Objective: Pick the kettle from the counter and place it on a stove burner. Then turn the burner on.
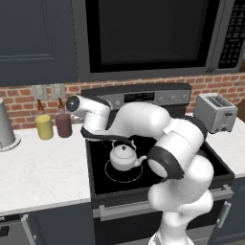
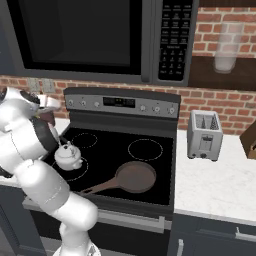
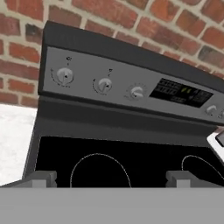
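Observation:
The small silver-grey kettle [image 1: 124, 157] [image 2: 68, 156] stands upright on the stove burner [image 1: 112, 177] [image 2: 81, 172], the wide white-outlined ring at the front left of the black cooktop. My gripper [image 1: 106, 135] [image 2: 56, 135] [image 3: 112, 178] hovers above and to the left of the kettle and points toward the stove's back panel. It is open, its two dark fingertips [image 3: 43, 178] far apart with nothing between them. The hand view looks at the left control knobs [image 3: 65, 76] and a smaller rear ring [image 3: 100, 168]. The white counter [image 1: 43, 172] lies left of the stove.
A brown pan [image 2: 134, 176] rests on the front right of the cooktop. A toaster [image 1: 215, 112] [image 2: 204, 134] stands on the right counter. A yellow jar [image 1: 44, 127], a maroon jar [image 1: 63, 124] and a tall grey cylinder [image 1: 5, 124] stand at the back left. A microwave hangs overhead.

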### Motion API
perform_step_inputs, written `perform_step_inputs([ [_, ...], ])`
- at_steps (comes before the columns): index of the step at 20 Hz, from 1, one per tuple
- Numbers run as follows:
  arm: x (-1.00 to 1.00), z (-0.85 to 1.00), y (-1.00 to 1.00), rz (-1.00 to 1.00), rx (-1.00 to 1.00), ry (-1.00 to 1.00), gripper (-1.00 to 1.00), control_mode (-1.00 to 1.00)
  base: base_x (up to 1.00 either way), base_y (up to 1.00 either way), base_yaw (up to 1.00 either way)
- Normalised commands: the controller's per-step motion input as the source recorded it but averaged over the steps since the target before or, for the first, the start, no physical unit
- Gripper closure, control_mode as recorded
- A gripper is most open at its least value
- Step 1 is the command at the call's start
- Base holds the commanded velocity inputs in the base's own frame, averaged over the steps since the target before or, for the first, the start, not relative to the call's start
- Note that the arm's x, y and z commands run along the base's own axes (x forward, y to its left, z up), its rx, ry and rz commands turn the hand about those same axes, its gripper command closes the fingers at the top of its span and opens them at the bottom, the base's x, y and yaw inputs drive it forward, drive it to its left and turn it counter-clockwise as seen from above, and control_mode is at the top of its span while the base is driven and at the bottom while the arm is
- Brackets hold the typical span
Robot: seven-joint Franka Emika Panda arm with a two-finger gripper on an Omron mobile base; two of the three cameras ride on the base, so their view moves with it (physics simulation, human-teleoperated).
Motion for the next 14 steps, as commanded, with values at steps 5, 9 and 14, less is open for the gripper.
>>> perform_step_inputs([
  [5, 0.64, 0.00, 0.02, -0.03, 0.00, 0.00, -1.00, -1.00, 0.00, 0.00, 0.00],
  [9, 0.60, 0.00, 0.06, -0.02, 0.00, 0.01, -1.00, -1.00, 0.00, 0.00, 0.00],
  [14, 0.50, -0.02, 0.00, 0.00, 0.00, 0.00, -1.00, -1.00, 0.00, 0.00, 0.00],
])
